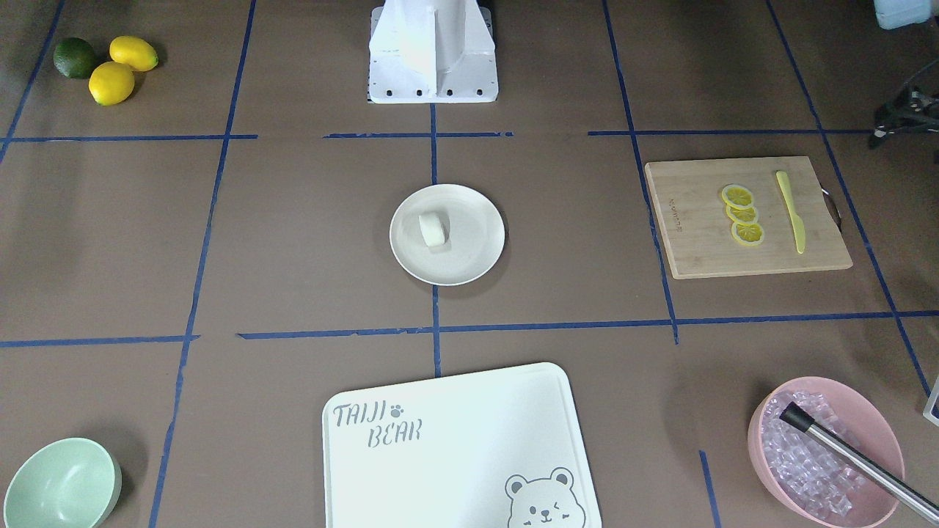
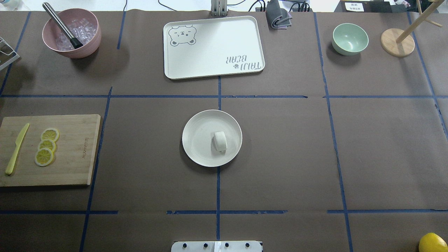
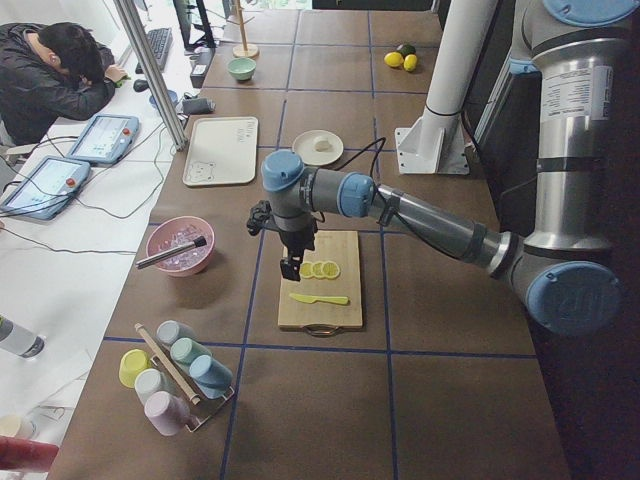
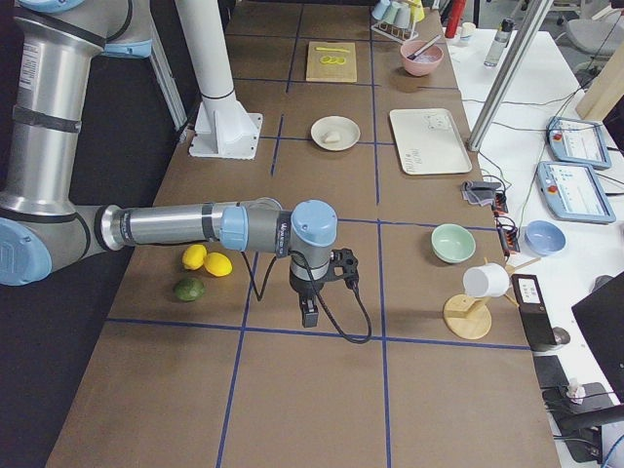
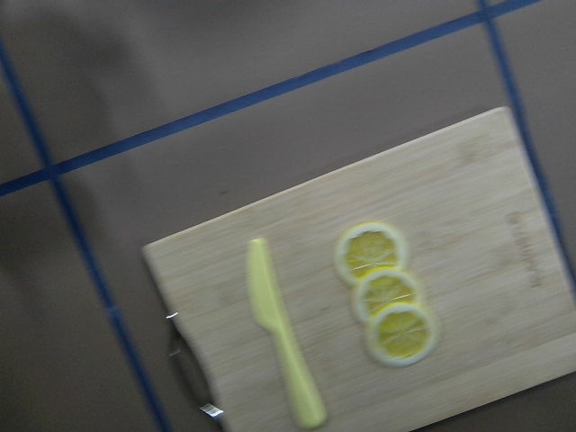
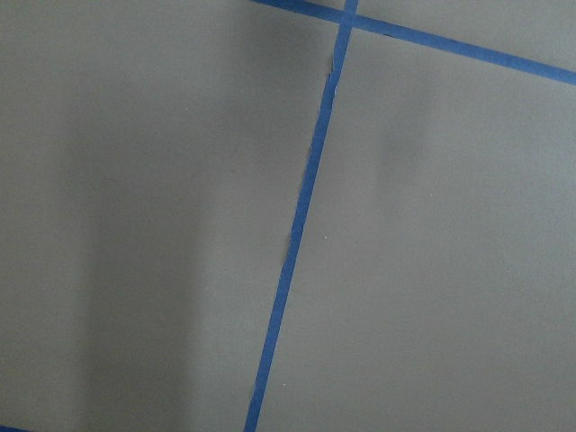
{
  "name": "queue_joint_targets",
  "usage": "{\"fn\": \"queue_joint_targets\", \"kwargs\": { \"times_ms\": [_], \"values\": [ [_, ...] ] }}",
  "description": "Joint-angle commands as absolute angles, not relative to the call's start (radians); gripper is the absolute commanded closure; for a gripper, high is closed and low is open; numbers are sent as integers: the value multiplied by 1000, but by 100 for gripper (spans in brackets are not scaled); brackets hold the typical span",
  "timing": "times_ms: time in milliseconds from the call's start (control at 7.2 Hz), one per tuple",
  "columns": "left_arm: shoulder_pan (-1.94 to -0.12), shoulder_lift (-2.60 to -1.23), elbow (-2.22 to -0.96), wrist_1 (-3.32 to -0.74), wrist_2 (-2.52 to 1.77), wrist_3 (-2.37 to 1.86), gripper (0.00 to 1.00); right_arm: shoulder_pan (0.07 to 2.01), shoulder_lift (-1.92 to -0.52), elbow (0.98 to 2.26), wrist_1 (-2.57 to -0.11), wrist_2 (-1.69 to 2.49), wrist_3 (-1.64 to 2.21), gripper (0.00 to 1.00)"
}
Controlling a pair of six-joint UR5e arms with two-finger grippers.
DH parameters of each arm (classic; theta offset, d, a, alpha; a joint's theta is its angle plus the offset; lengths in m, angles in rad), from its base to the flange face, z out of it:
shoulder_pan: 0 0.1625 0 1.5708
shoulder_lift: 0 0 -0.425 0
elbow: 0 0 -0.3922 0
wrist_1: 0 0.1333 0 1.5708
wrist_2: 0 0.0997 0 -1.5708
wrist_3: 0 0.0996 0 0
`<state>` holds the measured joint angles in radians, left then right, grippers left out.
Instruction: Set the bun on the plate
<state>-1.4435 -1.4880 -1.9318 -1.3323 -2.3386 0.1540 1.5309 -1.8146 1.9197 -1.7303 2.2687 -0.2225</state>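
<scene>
The small white bun [image 1: 433, 229] [image 2: 220, 141] lies on the round cream plate [image 1: 477, 257] [image 2: 196, 140] at the table's centre, slightly toward the robot's side of it. Nothing touches it. My left gripper [image 3: 289, 268] hangs above the wooden cutting board, far from the plate [image 3: 318, 148]. My right gripper [image 4: 309, 314] hovers over bare table near the lemons, also far from the plate [image 4: 334, 132]. Both grippers show only in the side views, and both are open.
A wooden cutting board [image 2: 70, 154] carries lemon slices [image 2: 47, 146] and a yellow knife [image 2: 15, 149]. The bear-printed board [image 2: 213, 45], a pink bowl of ice [image 2: 71, 33] and a mint bowl [image 2: 350, 38] line the far side. Lemons and a lime [image 1: 110, 66] lie near the robot's base [image 1: 433, 73].
</scene>
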Motion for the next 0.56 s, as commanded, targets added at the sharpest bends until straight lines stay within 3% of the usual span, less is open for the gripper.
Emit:
{"fn": "queue_joint_targets", "kwargs": {
  "times_ms": [0, 417],
  "values": [
    [-1612, -1459, -1797, -1386, -2348, 255, 0, 1532, -1821, 1924, -1730, 2269, -222, 0],
    [-1624, -1407, -1764, -1456, -2390, 244, 0, 1532, -1824, 1924, -1730, 2269, -222, 0]
  ]
}}
